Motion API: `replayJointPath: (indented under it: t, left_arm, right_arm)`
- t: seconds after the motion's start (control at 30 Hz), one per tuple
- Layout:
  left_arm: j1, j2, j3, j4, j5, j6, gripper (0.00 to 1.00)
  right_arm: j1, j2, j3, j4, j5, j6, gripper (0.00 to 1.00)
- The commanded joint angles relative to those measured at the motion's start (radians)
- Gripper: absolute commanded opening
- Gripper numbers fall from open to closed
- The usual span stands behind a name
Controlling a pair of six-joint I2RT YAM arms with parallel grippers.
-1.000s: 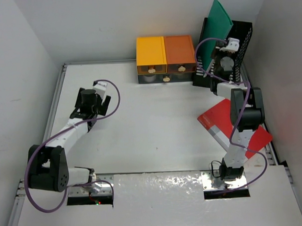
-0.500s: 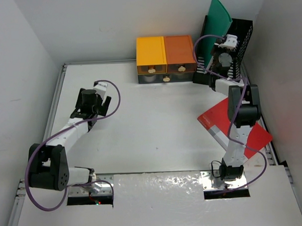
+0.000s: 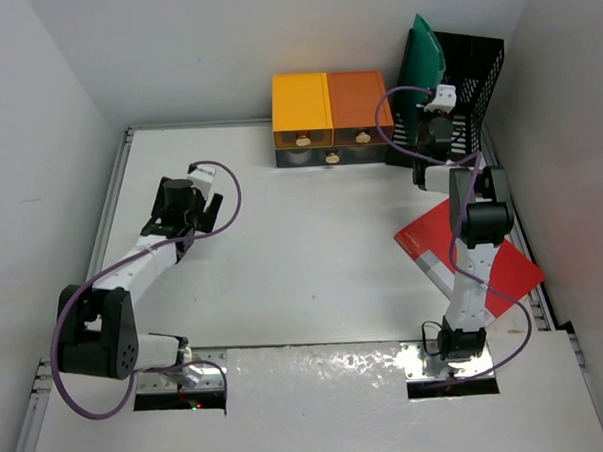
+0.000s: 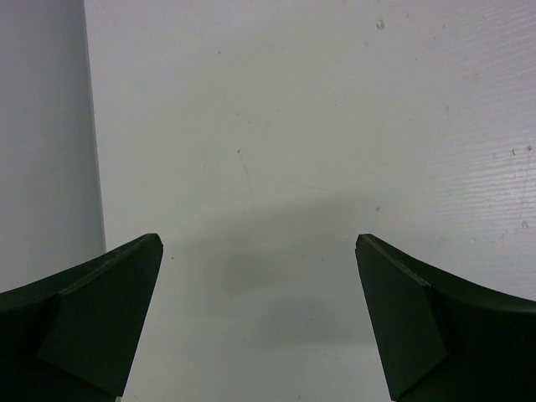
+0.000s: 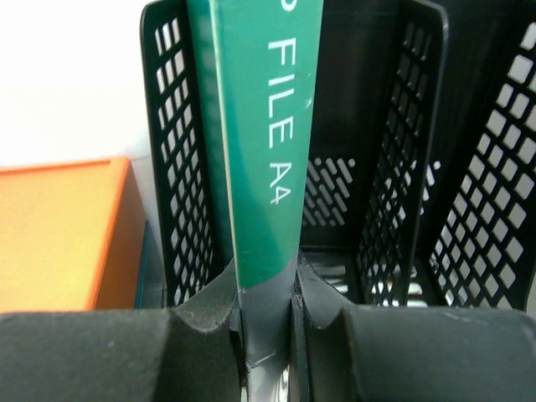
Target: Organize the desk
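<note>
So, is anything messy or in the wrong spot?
Yes: the red folder lies flat and crooked at the desk's right side, not standing in the black rack, where the right pincer holds the green folder.

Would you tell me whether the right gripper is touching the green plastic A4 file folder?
Touching: the right wrist view shows the right gripper clamping the green folder between both fingers.

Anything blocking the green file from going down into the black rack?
Nothing visible does. The right gripper clamps the green file upright, and it appears to sit in the left compartment of the black mesh rack, close to the left wall. The space beside it looks empty.
</note>
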Motion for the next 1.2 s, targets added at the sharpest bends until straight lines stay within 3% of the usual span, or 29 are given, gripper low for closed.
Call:
replayJointPath:
  t: [0.0,0.1,0.23,0.43,0.5,0.57,0.6,0.7,0.8,0.83,1.0,1.17]
  left_arm:
    - [0.011,0.0,0.037,0.007,0.001,0.005,1.0]
    - [0.011,0.001,0.037,0.007,-0.001,0.005,1.0]
    - [0.011,0.0,0.04,0.007,0.005,0.003,1.0]
    - [0.011,0.001,0.046,-0.039,0.03,-0.001,0.99]
    - [0.011,0.001,0.044,-0.045,0.028,0.0,1.0]
    - [0.011,0.001,0.044,-0.05,0.03,0.002,1.0]
    - [0.011,0.003,0.049,-0.053,0.033,0.0,1.0]
    - [0.011,0.011,0.069,-0.076,0.063,0.0,1.0]
    - [0.009,0.02,0.075,-0.091,0.099,0.003,1.0]
    - [0.009,0.023,0.076,-0.096,0.108,0.005,1.0]
    - [0.002,0.024,0.105,-0.145,0.154,0.006,0.99]
    - [-0.062,0.037,0.214,-0.277,0.247,0.035,0.89]
  right_arm:
    - [0.015,-0.039,-0.043,-0.114,-0.001,0.011,0.0]
    - [0.015,-0.104,-0.129,-0.163,0.114,0.014,0.0]
    - [0.015,-0.178,-0.252,-0.106,0.179,0.023,0.0]
    - [0.015,-0.189,-0.215,-0.137,0.067,-0.036,0.0]
    - [0.015,-0.191,-0.186,-0.147,-0.032,-0.028,0.0]
    - [0.015,-0.201,-0.16,-0.189,-0.118,-0.028,0.23]
    - [0.015,-0.207,-0.152,-0.233,-0.138,-0.026,0.49]
    - [0.015,-0.264,-0.14,-0.343,-0.211,-0.028,0.71]
    - [0.015,-0.37,-0.181,-0.469,-0.185,0.01,0.95]
    - [0.015,-0.402,-0.197,-0.514,-0.159,0.032,0.99]
    - [0.015,-0.614,-0.313,-0.863,0.05,0.158,0.99]
    - [-0.004,-0.724,-0.476,-0.903,0.032,0.211,0.99]
